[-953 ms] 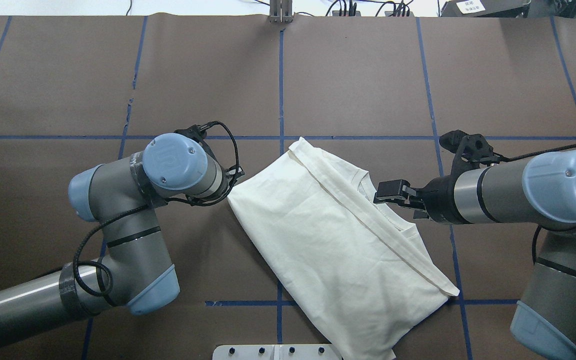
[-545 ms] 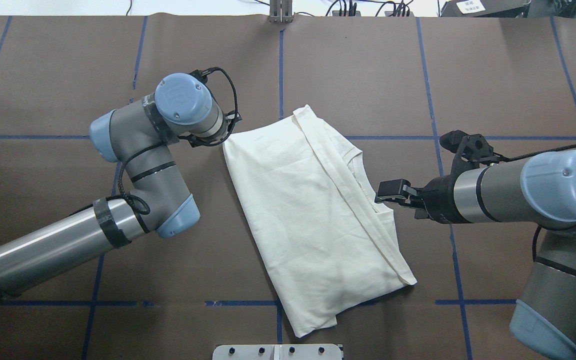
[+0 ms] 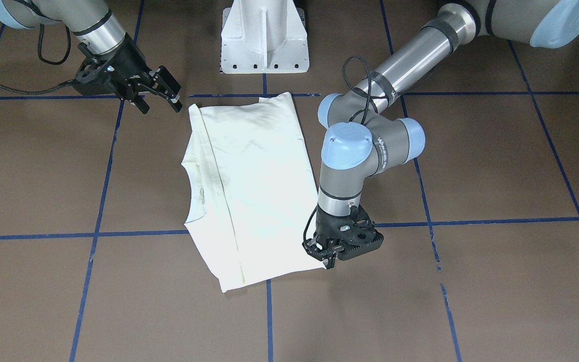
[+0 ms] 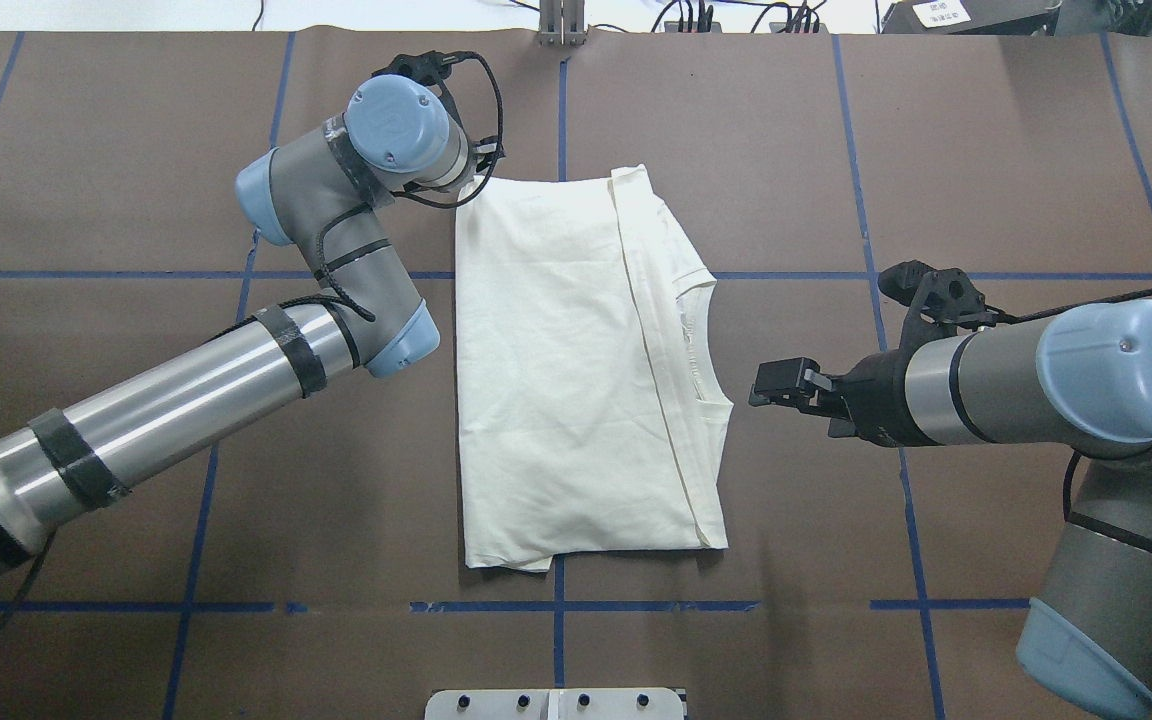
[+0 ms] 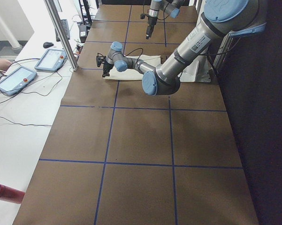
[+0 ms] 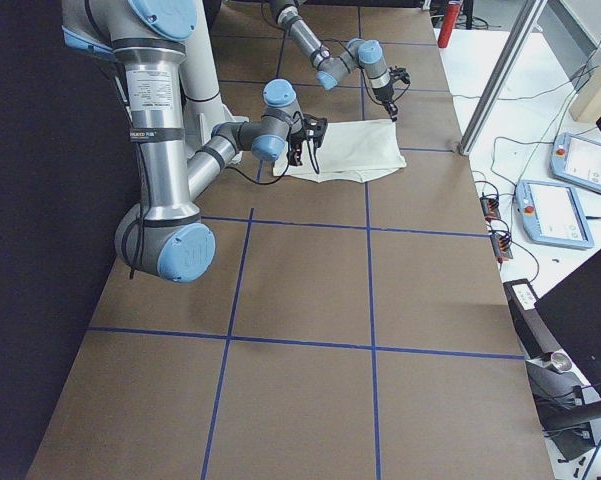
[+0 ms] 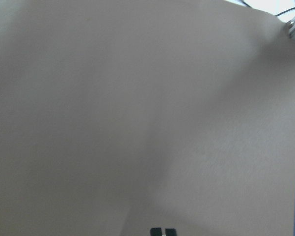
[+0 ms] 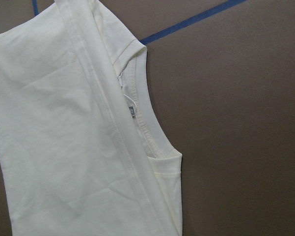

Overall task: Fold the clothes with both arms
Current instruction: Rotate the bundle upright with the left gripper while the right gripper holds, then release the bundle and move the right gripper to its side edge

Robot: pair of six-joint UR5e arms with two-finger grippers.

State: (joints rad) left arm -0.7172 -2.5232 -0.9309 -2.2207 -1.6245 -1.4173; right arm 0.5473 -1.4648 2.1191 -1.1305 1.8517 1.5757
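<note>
We take this for a robotics lab. The table (image 4: 736, 150) is covered in brown paper, marked into squares by blue tape lines (image 4: 561, 120). A left arm (image 4: 156, 410) and a right arm (image 4: 986, 385) of grey tube with pale blue caps reach over it, either side of a white metal stand (image 3: 264, 35). On a white bench (image 5: 19, 117) alongside lie touch-screen control pads (image 5: 49, 59), by a bare aluminium post (image 5: 61, 33).

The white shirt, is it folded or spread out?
Folded. The shirt lies as a rectangle, a layer doubled over beside its neckline; no sleeves show.
</note>
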